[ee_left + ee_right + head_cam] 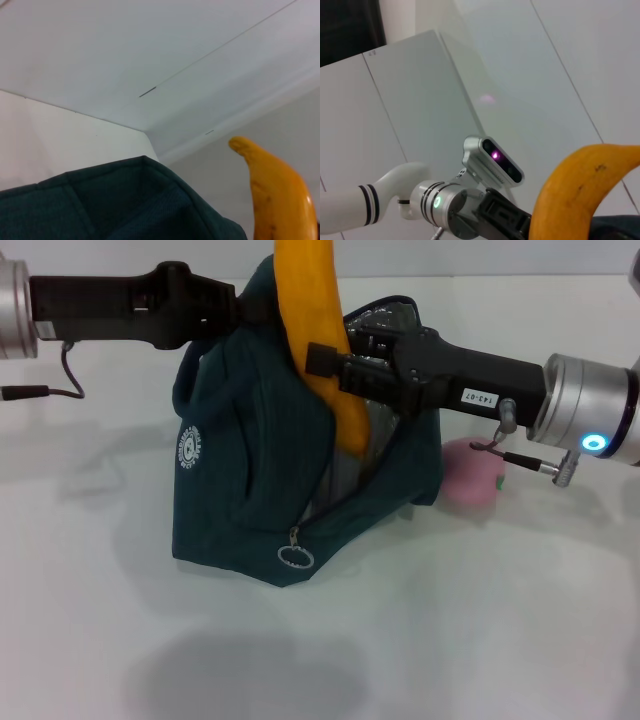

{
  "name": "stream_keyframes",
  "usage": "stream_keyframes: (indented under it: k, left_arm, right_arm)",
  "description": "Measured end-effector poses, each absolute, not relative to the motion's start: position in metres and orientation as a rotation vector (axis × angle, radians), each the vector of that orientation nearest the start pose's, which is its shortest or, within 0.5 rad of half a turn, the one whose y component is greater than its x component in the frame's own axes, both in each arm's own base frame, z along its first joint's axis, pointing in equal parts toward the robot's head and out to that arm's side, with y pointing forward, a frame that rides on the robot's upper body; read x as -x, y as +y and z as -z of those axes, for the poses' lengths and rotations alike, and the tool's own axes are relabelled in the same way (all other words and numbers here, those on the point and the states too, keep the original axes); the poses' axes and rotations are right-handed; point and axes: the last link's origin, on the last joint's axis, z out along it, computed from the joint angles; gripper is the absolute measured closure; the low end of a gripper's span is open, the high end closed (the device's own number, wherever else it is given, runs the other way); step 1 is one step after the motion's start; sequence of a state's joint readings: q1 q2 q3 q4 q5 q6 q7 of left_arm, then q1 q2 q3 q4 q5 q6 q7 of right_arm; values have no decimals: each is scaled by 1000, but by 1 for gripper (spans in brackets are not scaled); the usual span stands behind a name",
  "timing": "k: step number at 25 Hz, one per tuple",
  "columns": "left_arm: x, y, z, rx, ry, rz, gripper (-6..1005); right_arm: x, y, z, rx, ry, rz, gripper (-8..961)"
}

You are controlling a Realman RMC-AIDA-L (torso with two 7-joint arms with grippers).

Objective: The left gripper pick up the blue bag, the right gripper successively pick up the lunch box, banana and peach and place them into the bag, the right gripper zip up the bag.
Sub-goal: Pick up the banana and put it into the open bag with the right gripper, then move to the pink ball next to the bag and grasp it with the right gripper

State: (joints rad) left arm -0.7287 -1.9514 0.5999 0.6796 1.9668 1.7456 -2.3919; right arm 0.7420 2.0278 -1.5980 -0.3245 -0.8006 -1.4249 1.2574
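The blue bag [250, 470] stands on the white table with its top open, showing the silver lining [385, 325]. My left gripper [238, 310] is shut on the bag's upper left edge and holds it up. My right gripper [328, 364] is shut on the banana [310, 300], held upright with its lower end inside the bag's opening. The peach [470, 475] lies on the table behind the bag's right side. The lunch box is not in view. The left wrist view shows the bag's fabric [125, 200] and the banana's tip [280, 195]. The right wrist view shows the banana [580, 195].
The zipper's ring pull [296, 557] hangs at the bag's front lower corner. A black cable [40, 392] hangs from my left arm at the far left. The left arm [445, 205] shows in the right wrist view before white walls.
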Motion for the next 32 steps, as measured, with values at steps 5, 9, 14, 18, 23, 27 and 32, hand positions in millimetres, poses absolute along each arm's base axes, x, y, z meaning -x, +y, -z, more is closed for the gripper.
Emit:
stream_keyframes:
  k: [5,9,14,18,23,27,32]
  left_arm:
    - [198,377,-67,2565,-1712,947,966]
    - [197,377,-67,2564,-1711,948,966]
    - [197,377,-67,2567,-1709,947,966]
    - [197,377,-68,2567,-1709,948,966]
    - [200,376,-69,2557,-1714,948,966]
    - [201,376,-69,2554,-1717,948,966]
    - [201,376,-70,2552,-1721,947,966]
  right_arm:
    - [-148,357,50,2694,587,-1345,451]
    - [-148,357,49,2688,581,-1354,447]
    - [-148,356,48,2684,579,-1360,314]
    - [-154,356,39,2628,579,-1393,161]
    - [-177,360,7,2448,590,-1446,77]
    - [-219,356,-24,2298,647,-1399,79]
    - [-266,349,-35,2251,763,-1197,81]
